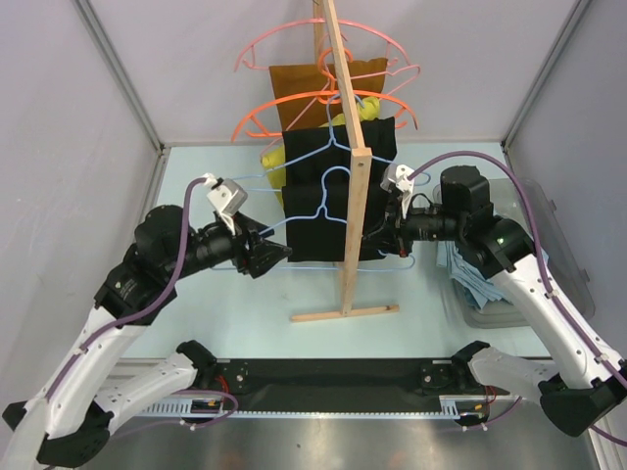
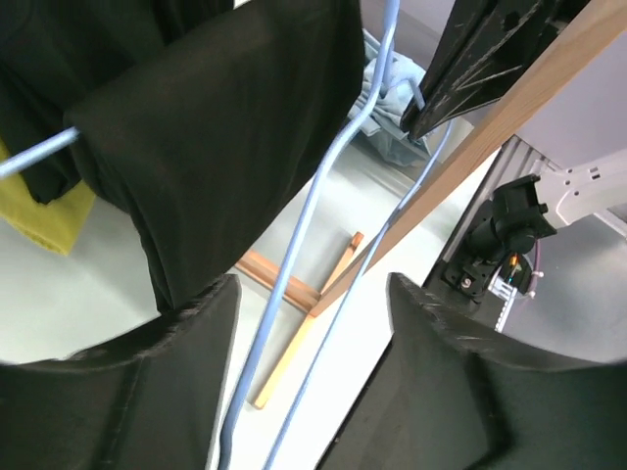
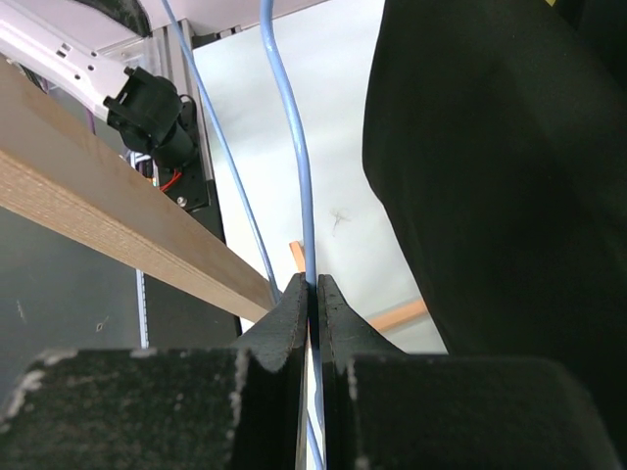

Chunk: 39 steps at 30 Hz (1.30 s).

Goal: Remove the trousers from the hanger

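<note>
The light-blue wire hanger (image 1: 324, 209) hangs at the front of the wooden rack, in front of black garments. My right gripper (image 1: 385, 235) is shut on its wire at the right end; in the right wrist view the fingertips (image 3: 297, 305) pinch the blue wire (image 3: 294, 147). My left gripper (image 1: 280, 257) is open at the hanger's left end. In the left wrist view two blue wires (image 2: 323, 186) pass between its spread fingers (image 2: 196, 343) without touching them. The sky-blue trousers (image 1: 474, 281) lie bunched in the bin at the right, also in the left wrist view (image 2: 392, 93).
The wooden rack's pole (image 1: 353, 166) and base (image 1: 343, 313) stand mid-table. Black garments (image 1: 309, 176) hang behind the blue hanger, then a yellow cloth (image 1: 272, 160), orange hangers (image 1: 284, 110), a brown garment (image 1: 299, 88) and pink hangers (image 1: 284, 44). A clear bin (image 1: 560, 250) sits right.
</note>
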Tool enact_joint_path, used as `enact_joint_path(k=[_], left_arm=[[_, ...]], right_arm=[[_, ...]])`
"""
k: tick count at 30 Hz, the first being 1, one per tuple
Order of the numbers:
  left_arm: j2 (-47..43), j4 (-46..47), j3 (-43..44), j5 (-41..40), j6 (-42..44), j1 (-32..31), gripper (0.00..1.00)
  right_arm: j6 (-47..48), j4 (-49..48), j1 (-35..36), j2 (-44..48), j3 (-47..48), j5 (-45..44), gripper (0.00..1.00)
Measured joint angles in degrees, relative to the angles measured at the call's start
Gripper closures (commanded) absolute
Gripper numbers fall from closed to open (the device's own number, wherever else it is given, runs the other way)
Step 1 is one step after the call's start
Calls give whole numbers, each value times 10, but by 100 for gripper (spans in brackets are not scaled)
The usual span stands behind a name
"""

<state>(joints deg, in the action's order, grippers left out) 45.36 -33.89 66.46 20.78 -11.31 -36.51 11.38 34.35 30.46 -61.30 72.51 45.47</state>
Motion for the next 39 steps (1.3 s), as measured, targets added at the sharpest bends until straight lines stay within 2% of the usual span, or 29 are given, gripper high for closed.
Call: enact_joint_path(k=[1,2,3,4,5,8,9,11,12,13,17,18,20,21,25,26,27,29,30,33,36,39], left_arm=[[7,-2,7,5,6,0,47],[14,-2,14,11,11,0,47],[21,-1,21,21,14,0,44],[26,-1,27,29,17,0,33],[32,0,31,37,18,0,28],[42,3,34,51,14,0,27],[43,3,34,53,13,1,29],[43,3,34,62,13,4,36],[43,3,36,68,13,5,46],[44,2,39,72,13,7,51],[52,-3,58,86,18,12,65],[54,-6,63,89,20,13,74],[55,-10,65,95,24,15,85],[55,-12,65,97,24,16,99],[54,-14,65,109,27,18,100],[52,-13,65,109,27,18,100],[50,-11,63,105,26,18,100],[40,2,52,96,24,18,100],[31,10,43,93,23,17,100],[0,33,15,70,23,18,100],[-23,48,0,49,24,18,100],[-37,52,-5,39,28,18,100]], right_arm=[[3,4,-1,-1,3,1,100],[4,7,-2,-2,5,2,100],[7,11,-2,-3,8,3,100],[9,15,-2,-5,12,3,100],[12,19,-2,-6,15,3,100],[24,38,-2,-15,31,8,100],[28,42,-2,-17,34,10,100],[36,53,-2,-22,42,14,100],[40,56,-2,-23,44,17,100],[42,60,-2,-23,46,18,100],[53,66,-2,-23,50,25,100],[55,66,-2,-23,50,25,100],[58,67,-2,-23,50,26,100],[60,69,-2,-23,50,27,100],[60,68,-2,-23,50,14,99],[56,65,-2,-23,50,9,92],[50,59,-2,-23,50,2,76],[23,47,-1,-23,50,-17,61],[5,37,-1,-21,49,-35,46],[-56,11,-7,-7,31,-77,26],[-117,-11,-14,20,2,-122,13],[-168,-26,-20,53,-14,-175,6]])
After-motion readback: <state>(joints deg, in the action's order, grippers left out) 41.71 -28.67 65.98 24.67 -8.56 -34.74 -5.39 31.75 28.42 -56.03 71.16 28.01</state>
